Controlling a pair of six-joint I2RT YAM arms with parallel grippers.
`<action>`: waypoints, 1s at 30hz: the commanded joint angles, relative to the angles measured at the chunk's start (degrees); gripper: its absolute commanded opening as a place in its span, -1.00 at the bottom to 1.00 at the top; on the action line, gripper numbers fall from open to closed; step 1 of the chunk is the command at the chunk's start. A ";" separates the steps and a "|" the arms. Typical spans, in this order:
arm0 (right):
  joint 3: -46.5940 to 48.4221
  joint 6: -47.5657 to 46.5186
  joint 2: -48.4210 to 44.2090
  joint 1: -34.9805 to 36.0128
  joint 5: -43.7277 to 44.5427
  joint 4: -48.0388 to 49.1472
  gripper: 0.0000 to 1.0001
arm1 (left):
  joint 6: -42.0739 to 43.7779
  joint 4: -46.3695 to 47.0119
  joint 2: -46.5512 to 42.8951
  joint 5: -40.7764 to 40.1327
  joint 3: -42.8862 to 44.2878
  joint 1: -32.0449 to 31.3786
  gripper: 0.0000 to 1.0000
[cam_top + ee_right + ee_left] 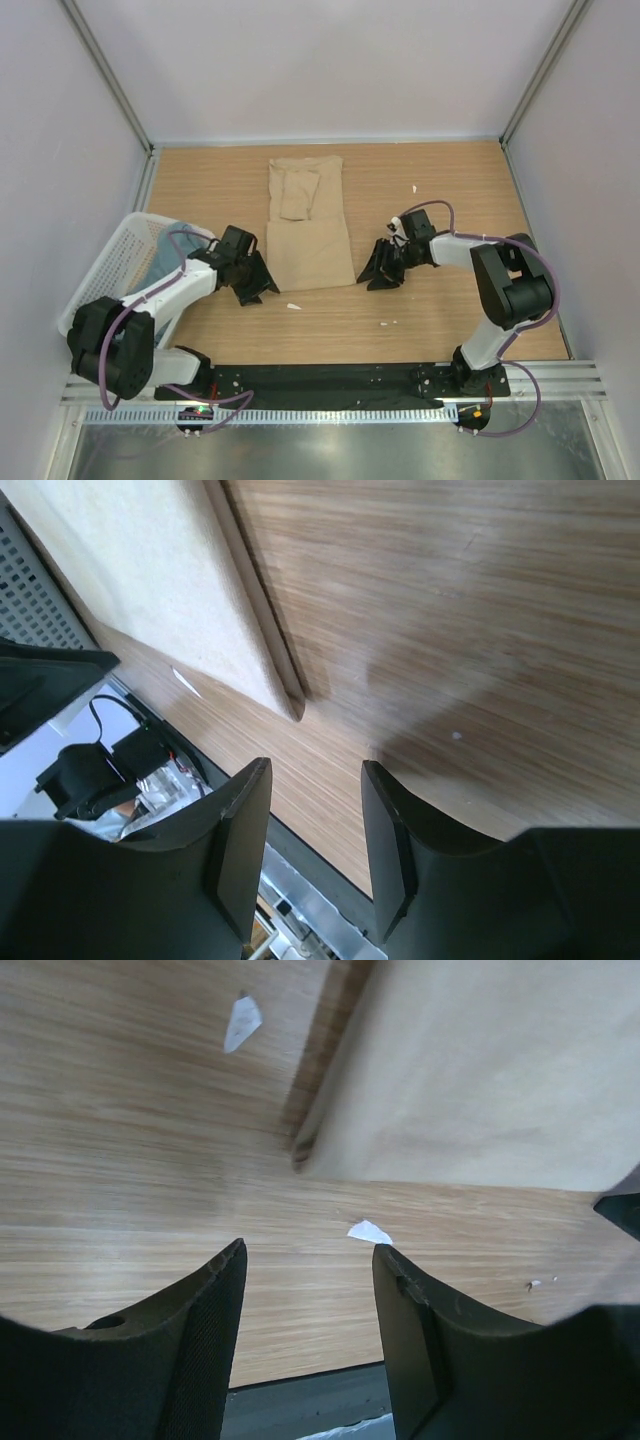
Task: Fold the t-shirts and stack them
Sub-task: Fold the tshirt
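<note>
- The tan t-shirt (308,228) is lying flat in the middle of the table (450,190). It is folded into a long strip with a sleeve tucked on top. I think it is lying like this because it is waiting for its next fold.
- The grey-blue t-shirt (160,255) is sitting bunched up in the white basket (105,265) on the left. I think it is waiting for its turn.
- The left gripper (255,287) is hovering just beside the tan shirt's near left corner. Its two fingers are spread apart and are holding nothing. Bare wood and the table's dark front edge are showing between them.
- The right gripper (383,275) is hovering just beside the near right corner. Its fingers are spread apart too, with nothing in them.
- I think both are waiting at these corners so they can lift that end together.
</note>
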 commanded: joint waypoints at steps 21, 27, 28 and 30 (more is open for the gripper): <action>-2.30 11.56 1.98 3.37 4.04 12.48 -0.16 | -17.94 10.37 1.77 -0.40 -7.62 4.24 -0.04; -2.03 12.88 2.15 5.48 5.80 12.57 -0.15 | -17.33 10.99 4.14 0.38 -6.22 4.41 -0.10; -1.86 12.97 2.33 5.57 6.59 12.22 -0.15 | -17.33 11.07 4.58 0.38 -6.13 4.41 -0.10; -1.77 13.14 2.24 5.75 7.38 11.60 -0.14 | -17.15 11.51 5.19 0.38 -5.78 4.41 -0.13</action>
